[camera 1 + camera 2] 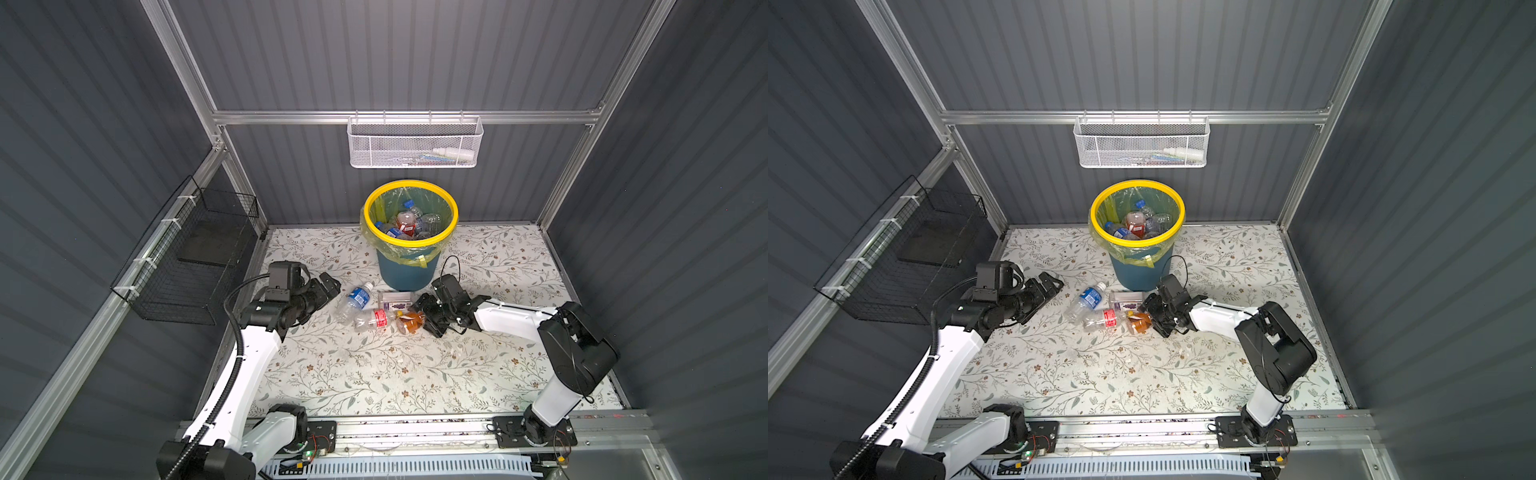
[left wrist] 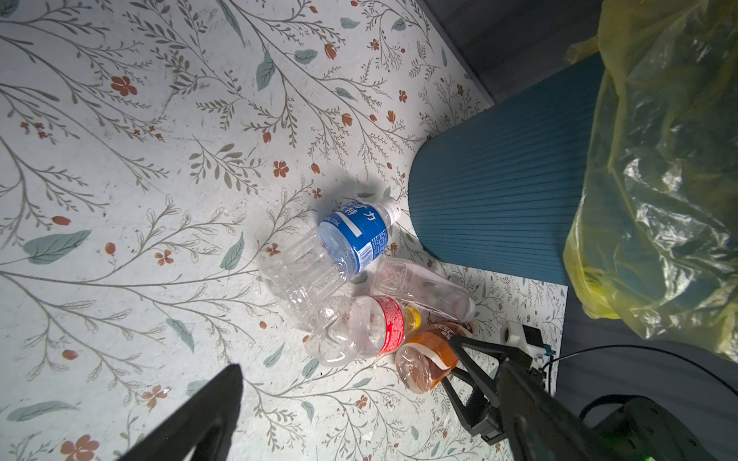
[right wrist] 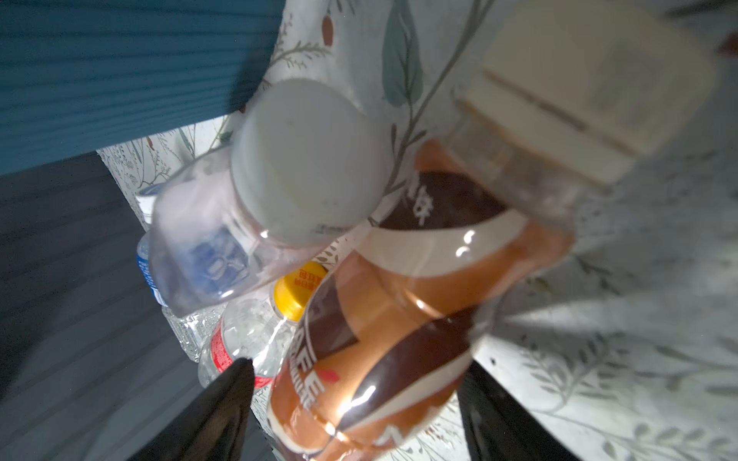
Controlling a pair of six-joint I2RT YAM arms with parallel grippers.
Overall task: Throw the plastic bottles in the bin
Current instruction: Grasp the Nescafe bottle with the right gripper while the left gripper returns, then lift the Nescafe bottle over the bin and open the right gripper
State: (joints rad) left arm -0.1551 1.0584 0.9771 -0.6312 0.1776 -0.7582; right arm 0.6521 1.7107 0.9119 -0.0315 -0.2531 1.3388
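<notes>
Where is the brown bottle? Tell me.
In a top view the brown bottle lies right of centre on the table, straddled by the right claw, beside the red-label bottle, near the bin.

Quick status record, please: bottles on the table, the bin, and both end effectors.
on table: blue-label bottle, red-label bottle, purple-label bottle, brown bottle, all lying clustered in front of the bin
bin: upright, several bottles inside
left end effector: open, empty, beside the cluster
right end effector: straddles brown bottle; grip unconfirmed
</notes>
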